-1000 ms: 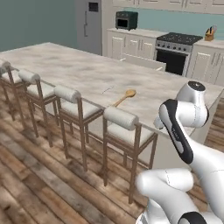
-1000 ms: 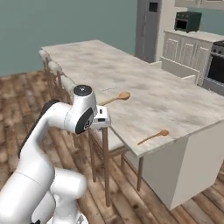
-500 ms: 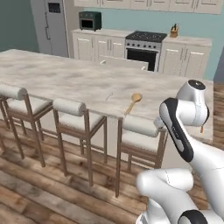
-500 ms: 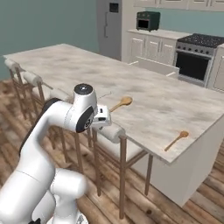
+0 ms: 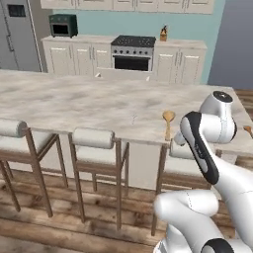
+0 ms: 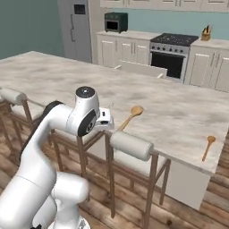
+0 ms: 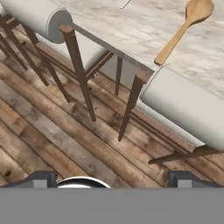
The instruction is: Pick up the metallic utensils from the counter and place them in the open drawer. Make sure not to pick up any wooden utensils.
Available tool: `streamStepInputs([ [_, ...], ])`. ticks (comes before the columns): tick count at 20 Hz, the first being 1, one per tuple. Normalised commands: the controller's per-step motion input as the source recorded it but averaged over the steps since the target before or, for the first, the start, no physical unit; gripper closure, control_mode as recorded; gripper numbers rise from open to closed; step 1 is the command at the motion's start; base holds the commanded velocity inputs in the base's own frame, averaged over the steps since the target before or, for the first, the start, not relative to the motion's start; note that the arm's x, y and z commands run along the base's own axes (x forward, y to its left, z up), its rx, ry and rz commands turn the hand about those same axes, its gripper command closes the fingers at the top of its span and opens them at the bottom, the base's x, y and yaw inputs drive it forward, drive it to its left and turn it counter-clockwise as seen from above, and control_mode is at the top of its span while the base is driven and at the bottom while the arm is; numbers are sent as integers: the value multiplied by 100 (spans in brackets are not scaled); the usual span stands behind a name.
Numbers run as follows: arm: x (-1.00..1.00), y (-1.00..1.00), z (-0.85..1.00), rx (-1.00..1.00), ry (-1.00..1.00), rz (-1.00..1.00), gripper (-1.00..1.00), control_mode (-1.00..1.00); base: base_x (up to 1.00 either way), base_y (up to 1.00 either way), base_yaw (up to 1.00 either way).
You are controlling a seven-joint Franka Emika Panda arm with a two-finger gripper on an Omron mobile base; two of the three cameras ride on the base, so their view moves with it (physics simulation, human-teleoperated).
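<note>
Marble counter (image 5: 74, 101) edge, wooden spoon (image 5: 168, 123) near it, stools (image 5: 96, 146) below.

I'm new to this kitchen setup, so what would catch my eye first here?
The long marble counter fills the middle, with cushioned stools tucked along its near side. A wooden spoon lies near the counter's near edge, just beyond the arm, and a second wooden utensil lies near its right end. The gripper hangs open over the wooden floor beside the stools.

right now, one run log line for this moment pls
stage: approach | pincer: open, empty, above floor by stools | wooden spoon: on counter near edge | second wooden utensil: far end | metal utensils: none picked
</note>
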Motion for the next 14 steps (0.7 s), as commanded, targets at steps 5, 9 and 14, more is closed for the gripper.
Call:
streamStepInputs([
  [5,0,0,0,0,0,0,-100,100,60,96,-39],
  [9,0,0,0,0,0,0,-100,100,57,68,-35],
  [14,0,0,0,0,0,0,-100,100,55,16,-24],
])
